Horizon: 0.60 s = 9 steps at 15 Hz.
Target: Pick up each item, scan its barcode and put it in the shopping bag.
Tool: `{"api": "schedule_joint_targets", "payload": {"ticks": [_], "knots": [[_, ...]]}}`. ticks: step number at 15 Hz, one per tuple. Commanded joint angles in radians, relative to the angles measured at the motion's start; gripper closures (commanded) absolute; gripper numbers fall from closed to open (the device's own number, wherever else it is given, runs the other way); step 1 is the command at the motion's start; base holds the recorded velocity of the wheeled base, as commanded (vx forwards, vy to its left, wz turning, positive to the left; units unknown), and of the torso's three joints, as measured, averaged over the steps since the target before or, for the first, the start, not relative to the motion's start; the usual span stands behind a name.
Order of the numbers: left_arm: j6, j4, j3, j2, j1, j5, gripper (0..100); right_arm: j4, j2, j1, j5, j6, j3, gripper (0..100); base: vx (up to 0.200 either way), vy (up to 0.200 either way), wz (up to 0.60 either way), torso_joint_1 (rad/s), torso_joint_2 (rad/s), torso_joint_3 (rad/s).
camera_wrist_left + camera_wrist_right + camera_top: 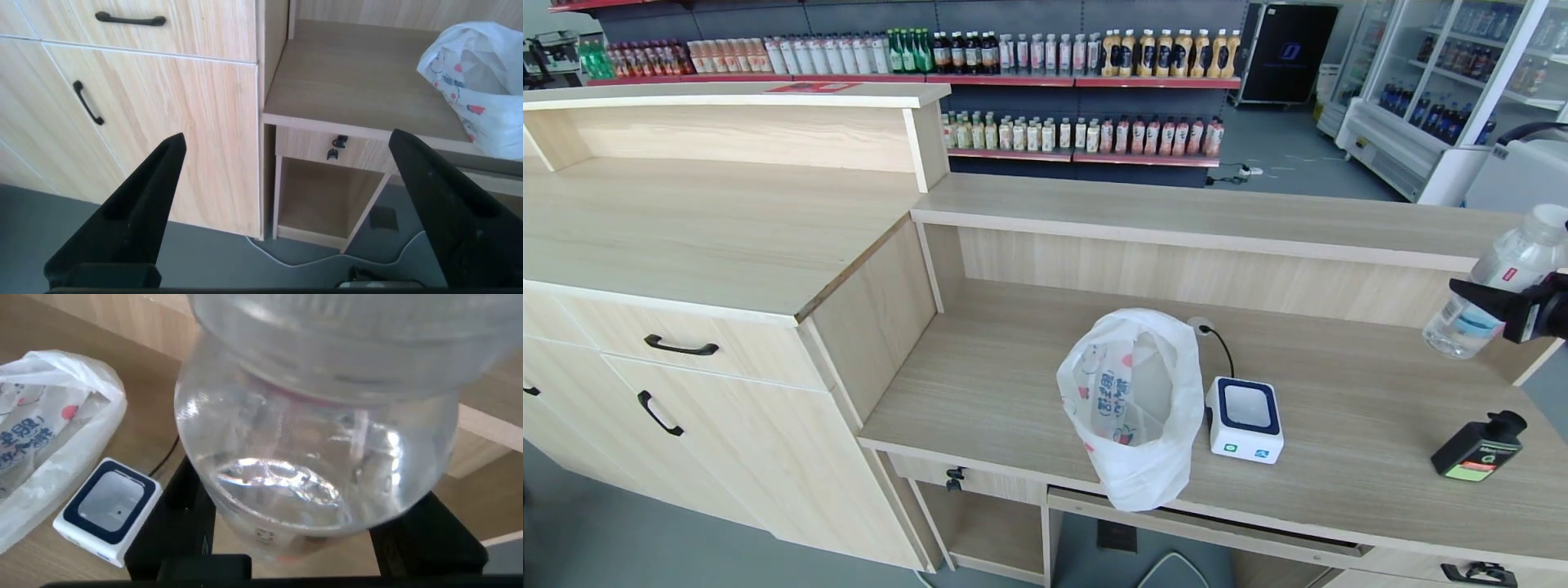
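Head view: we see a clear, ribbed plastic water bottle [1499,282] at the right edge of the frame, tilted and off the surface, with the black right gripper [1485,299] clamped around its lower body. A crinkly white plastic shopping bag [1134,408] stands open at frame centre on the pale wood-grain counter [996,384]. A white square scanner with a dark glass window [1245,418] sits against the bag's right side. A squat black pump bottle [1478,447] lies at lower right.

Left wrist view: the left gripper [288,137] has its black wedge fingers wide apart and holds nothing. Behind it are cabinet doors with black handles [135,18], and the bag is at upper right.

Right wrist view: the bottle's transparent cap end fills the centre, with dark fingers [176,518] pressed on both sides. The scanner and bag are at lower left.
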Motion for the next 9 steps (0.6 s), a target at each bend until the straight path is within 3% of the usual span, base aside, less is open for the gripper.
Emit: {"api": "schedule_joint_targets", "payload": {"ticks": [1, 7, 8, 9], "knots": [[0.0, 0.0, 0.0, 0.0, 0.0, 0.0, 0, 0.01, -0.027, -0.007, -0.035, -0.001, 0.004, 100, 0.0, 0.0, 0.0, 0.0, 0.0, 0.0], [0.0, 0.0, 0.0, 0.0, 0.0, 0.0, 0, -0.004, -0.042, -0.009, -0.052, -0.125, 0.036, 100, 0.0, 0.0, 0.0, 0.0, 0.0, 0.0], [0.0, 0.0, 0.0, 0.0, 0.0, 0.0, 0, 0.027, -0.036, 0.019, -0.087, -0.16, 0.025, 100, 0.0, 0.0, 0.0, 0.0, 0.0, 0.0], [0.0, 0.0, 0.0, 0.0, 0.0, 0.0, 0, 0.01, -0.033, 0.069, -0.19, -0.19, 0.025, 100, 0.0, 0.0, 0.6, 0.002, 0.0, 0.002]]}}
